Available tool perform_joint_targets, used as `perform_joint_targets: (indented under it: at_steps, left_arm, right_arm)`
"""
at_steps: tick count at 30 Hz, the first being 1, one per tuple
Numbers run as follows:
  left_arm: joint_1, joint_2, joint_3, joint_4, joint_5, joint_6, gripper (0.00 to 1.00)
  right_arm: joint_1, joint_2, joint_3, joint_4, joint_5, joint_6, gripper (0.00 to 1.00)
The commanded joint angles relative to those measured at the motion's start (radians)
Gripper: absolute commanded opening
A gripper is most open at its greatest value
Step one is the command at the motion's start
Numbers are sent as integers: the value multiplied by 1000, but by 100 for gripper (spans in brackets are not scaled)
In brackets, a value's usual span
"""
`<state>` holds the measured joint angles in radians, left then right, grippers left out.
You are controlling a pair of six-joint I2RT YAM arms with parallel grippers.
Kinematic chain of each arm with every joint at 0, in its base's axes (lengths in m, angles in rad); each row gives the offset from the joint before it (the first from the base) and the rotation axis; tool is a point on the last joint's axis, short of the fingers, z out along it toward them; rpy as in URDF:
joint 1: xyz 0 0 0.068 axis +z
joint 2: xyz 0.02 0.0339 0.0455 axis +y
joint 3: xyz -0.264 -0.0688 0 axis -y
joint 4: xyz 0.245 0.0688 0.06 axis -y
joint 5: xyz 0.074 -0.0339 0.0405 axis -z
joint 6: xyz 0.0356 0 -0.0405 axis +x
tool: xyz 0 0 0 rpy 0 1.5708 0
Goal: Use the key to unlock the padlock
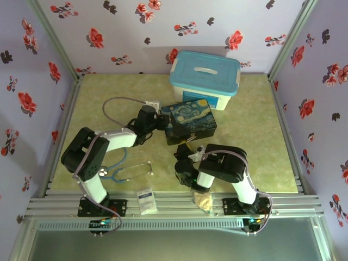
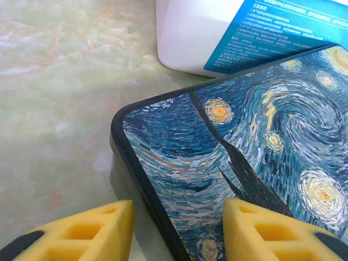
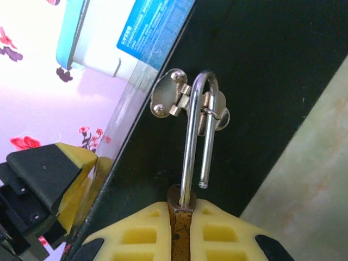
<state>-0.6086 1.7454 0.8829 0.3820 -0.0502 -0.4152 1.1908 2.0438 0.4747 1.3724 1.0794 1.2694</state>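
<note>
Seeing the Starry Night tin [image 2: 261, 141] corner between the spread fingers of the left claw [image 2: 178, 209]; we cannot tell if they press it. Right claw [image 3: 183, 209] pinches the brass padlock [image 3: 182, 223] between its pads. The shackle [image 3: 190, 136] runs ahead through the tin's hasp [image 3: 168, 98], free leg out.

The tin [image 2: 261, 136] wears swirling blues with yellow stars, its side black. The padlock [image 3: 188, 152] shows brass body, silver shackle; the right claw [image 3: 182, 209] is yellow. The counter [image 1: 109, 92] is pale green marble, the walls [image 1: 109, 22] lilac with red flowers.
</note>
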Motion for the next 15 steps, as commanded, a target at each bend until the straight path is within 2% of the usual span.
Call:
perform_joint_targets:
  at_steps: [1,6,9,12,15]
  left_arm:
    - [28,54,-54,-369,-67,60,44]
    - [29,-9,10,-430,-51,71,45]
    - [30,-60,82,-486,-47,66,57]
    - [27,-89,189,-555,-34,37,63]
    - [-16,-120,277,-567,-66,45,68]
  right_arm:
    - [5,-20,-36,16,-69,40,0]
    - [89,-14,-24,14,7,2,0]
    - [118,-17,-10,14,30,-39,0]
    - [122,8,-11,14,37,1,0]
    - [129,43,-10,14,42,46,0]
